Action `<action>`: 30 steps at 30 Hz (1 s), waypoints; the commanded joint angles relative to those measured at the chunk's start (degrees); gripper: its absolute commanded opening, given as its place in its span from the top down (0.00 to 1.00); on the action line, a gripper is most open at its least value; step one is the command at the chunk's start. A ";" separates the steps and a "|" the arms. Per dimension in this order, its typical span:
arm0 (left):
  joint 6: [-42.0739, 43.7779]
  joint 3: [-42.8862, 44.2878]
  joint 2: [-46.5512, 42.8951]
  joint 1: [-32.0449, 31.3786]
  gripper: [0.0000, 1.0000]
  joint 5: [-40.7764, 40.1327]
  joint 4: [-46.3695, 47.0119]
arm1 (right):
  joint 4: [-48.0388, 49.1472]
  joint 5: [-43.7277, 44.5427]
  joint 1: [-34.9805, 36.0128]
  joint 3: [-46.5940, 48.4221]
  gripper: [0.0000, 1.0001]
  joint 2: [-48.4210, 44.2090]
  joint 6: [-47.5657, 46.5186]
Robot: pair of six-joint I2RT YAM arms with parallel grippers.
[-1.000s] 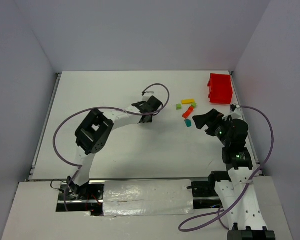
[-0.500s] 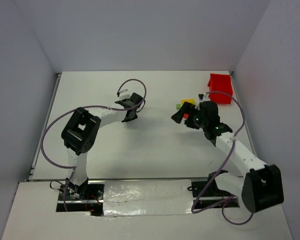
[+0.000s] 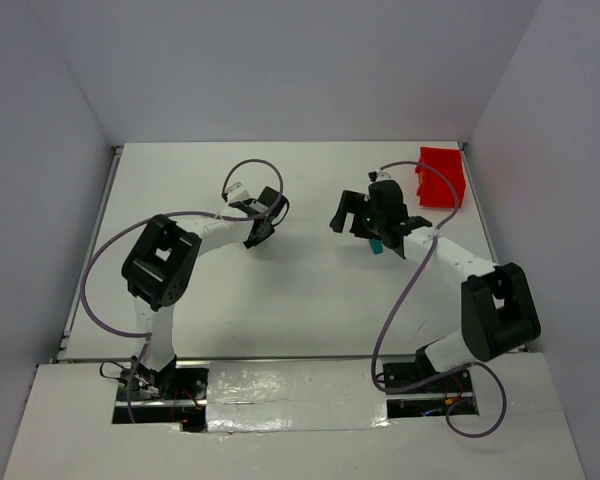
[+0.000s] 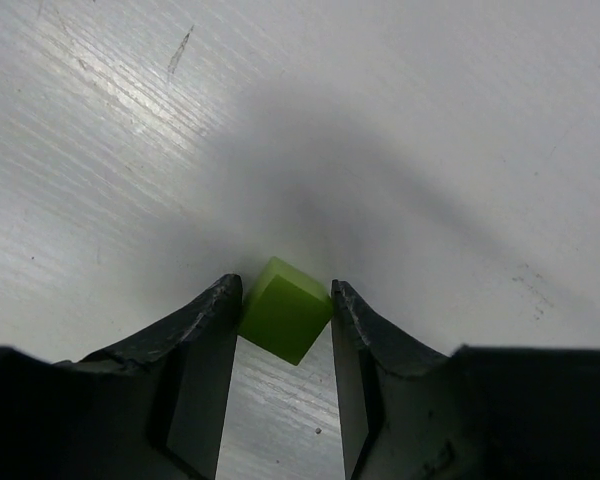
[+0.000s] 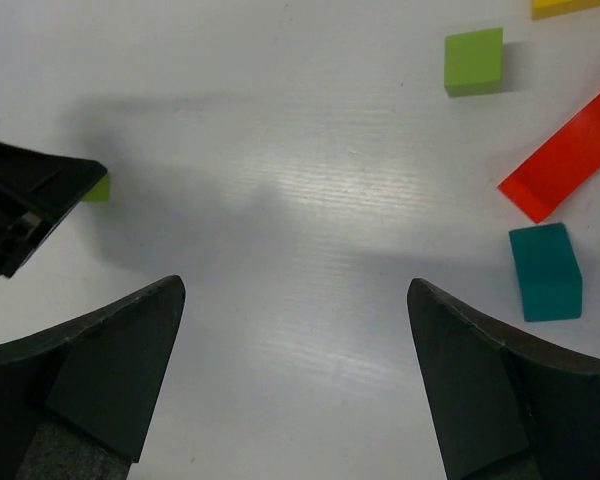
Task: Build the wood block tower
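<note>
— Which containers are there, and what do they hold?

— Only one: a red bin (image 3: 442, 178) at the upper right of the top view, on the white bench (image 3: 310, 300). What lies inside it cannot be made out.

— How many blocks for the tower?

— Six wood blocks show, and none is stacked on another. There are three green cubes, one red bar (image 5: 570, 150), one teal block (image 5: 546, 271) and one yellow piece (image 5: 570, 6), which the upper right corner of the right wrist view cuts off.

— Where do they lie?

— One loose green cube (image 5: 474, 61), the red bar and the teal block lie apart from one another down the right side of the right wrist view. In the top view that spot is just left of the bin, mostly hidden under the right arm.

— And the grippers?

— The left gripper (image 4: 284, 288) is clamped on the held green cube (image 4: 284, 310), low over the bench left of centre. The right gripper (image 5: 295, 290) has its fingers wide apart above bare bench, with nothing between them.
</note>
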 commanded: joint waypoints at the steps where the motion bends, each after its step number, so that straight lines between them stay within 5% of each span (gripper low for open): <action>1: -3.48 -1.29 1.05 -0.38 0.49 3.75 -5.25 | -2.30 3.94 0.32 6.13 0.00 4.08 -4.71; 12: -2.16 -1.98 -2.99 -1.08 0.01 3.57 -5.87 | -10.30 7.55 -0.56 21.68 0.00 19.63 -11.04; 22: 1.79 -8.13 -17.66 -0.82 0.01 2.17 -4.81 | -15.40 10.18 -1.88 32.76 0.16 30.97 -13.42; 30: 9.08 -17.36 -31.55 -0.73 0.01 -1.00 -4.37 | -15.75 11.94 -2.58 33.91 0.16 32.38 -15.44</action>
